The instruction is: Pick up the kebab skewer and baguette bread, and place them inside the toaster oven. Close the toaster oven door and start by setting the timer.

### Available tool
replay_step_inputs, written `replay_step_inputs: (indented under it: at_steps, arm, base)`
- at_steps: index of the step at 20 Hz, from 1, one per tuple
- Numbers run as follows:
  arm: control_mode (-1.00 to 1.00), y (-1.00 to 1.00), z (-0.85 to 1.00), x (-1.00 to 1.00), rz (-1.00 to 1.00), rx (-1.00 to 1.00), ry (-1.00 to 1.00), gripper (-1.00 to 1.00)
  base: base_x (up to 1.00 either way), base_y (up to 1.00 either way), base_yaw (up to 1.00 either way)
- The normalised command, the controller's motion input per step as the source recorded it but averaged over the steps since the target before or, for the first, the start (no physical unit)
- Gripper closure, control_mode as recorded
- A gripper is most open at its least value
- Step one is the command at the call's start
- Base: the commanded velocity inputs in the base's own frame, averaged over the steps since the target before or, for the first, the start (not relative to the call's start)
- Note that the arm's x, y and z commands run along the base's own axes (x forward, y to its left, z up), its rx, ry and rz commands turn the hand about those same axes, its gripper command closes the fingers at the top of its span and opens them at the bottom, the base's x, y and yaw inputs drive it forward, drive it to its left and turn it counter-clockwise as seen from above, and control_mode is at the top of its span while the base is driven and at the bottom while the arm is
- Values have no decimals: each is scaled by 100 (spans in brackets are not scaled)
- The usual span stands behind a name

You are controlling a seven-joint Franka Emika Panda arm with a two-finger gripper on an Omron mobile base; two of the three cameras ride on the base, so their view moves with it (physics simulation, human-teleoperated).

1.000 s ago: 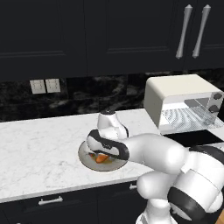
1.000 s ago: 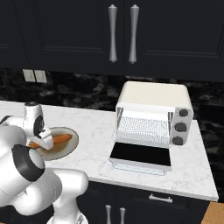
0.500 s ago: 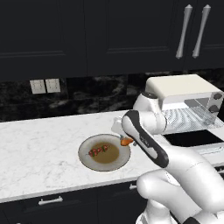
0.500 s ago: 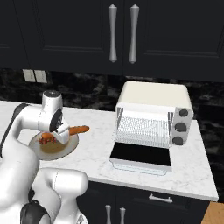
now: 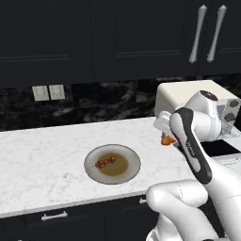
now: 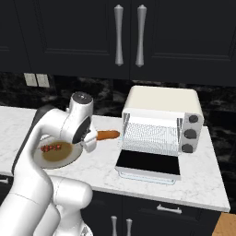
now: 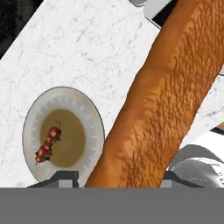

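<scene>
My gripper (image 6: 93,137) is shut on the baguette bread (image 6: 108,135), an orange-brown loaf held level above the counter, pointing at the toaster oven (image 6: 161,126). In the hand view the loaf (image 7: 157,100) runs large and diagonal between my fingers. Its end (image 5: 166,140) peeks out by my arm in the left base view. The kebab skewer (image 5: 105,162) lies on the round plate (image 5: 132,156), also seen as the skewer (image 7: 47,146) on the plate (image 7: 89,118). The oven door (image 6: 147,164) lies folded down open, with the wire rack (image 6: 150,133) exposed.
Knobs (image 6: 190,133) sit on the oven's right side. Dark upper cabinets with silver handles (image 6: 119,34) hang above. Wall outlets (image 5: 48,92) are on the black backsplash. Marble counter (image 5: 42,155) stretches left of the plate.
My arm has carried the baguette from over the plate rightward toward the open oven. The skewer stays on the plate.
</scene>
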Motion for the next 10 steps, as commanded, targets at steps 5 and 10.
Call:
replay_step_inputs:
  at_steps: [5,10]
  arm:
    - [-100,-98,20,0,-11,0,-4,100]
    - [-100,-99,7,42,-5,4,-2,100]
  base:
    - [0,0,0]
    - [0,0,0]
